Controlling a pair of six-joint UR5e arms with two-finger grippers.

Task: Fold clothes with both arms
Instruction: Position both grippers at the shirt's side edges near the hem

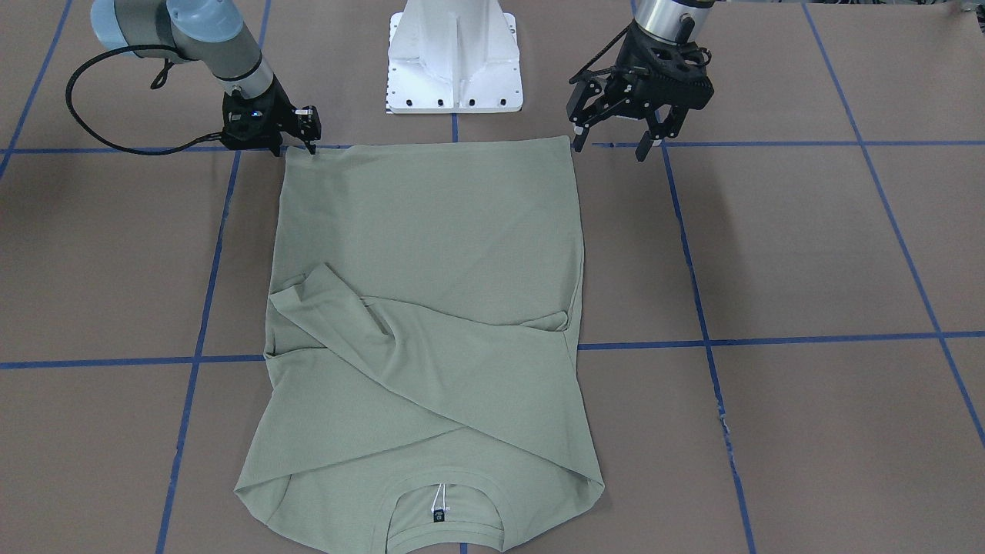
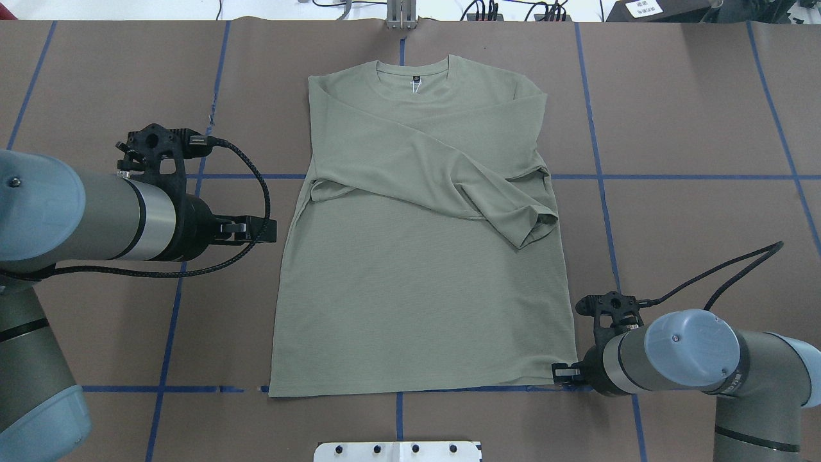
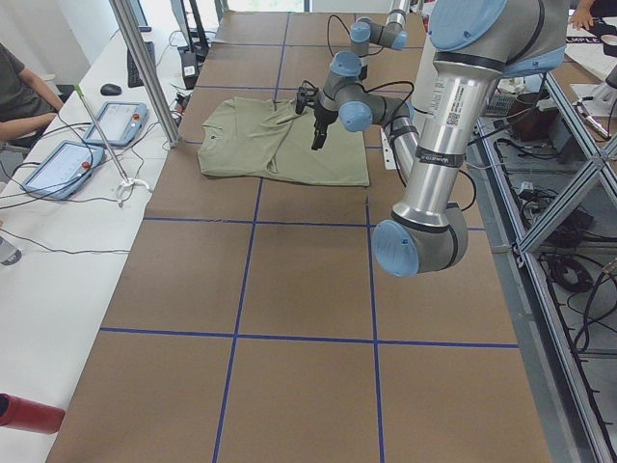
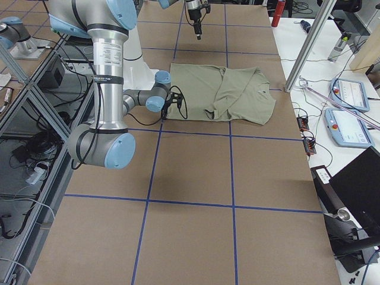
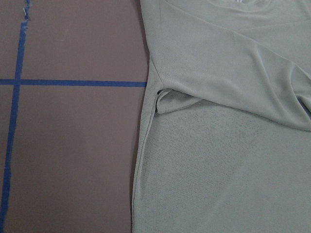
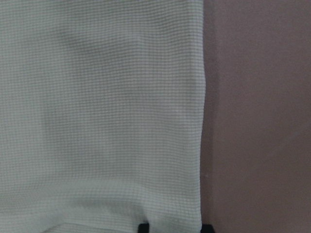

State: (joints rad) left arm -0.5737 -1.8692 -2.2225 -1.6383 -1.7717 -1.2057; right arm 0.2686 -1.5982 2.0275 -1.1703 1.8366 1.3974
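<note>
Bench (image 1: pixel 769 231): brown; shirt (image 1: pixel 431 231) lies flat mid-bench, sleeves crossed.
Left claw (image 1: pixel 612 146): spread, raised beside the shirt's edge.
Right claw (image 1: pixel 308 138): at hem corner, grip unclear.
Risk: lifting one corner only would likely skew the fold.

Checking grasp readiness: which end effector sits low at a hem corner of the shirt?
The right end effector, low at the shirt's hem corner; the left end effector hangs raised, jaws open.
</note>
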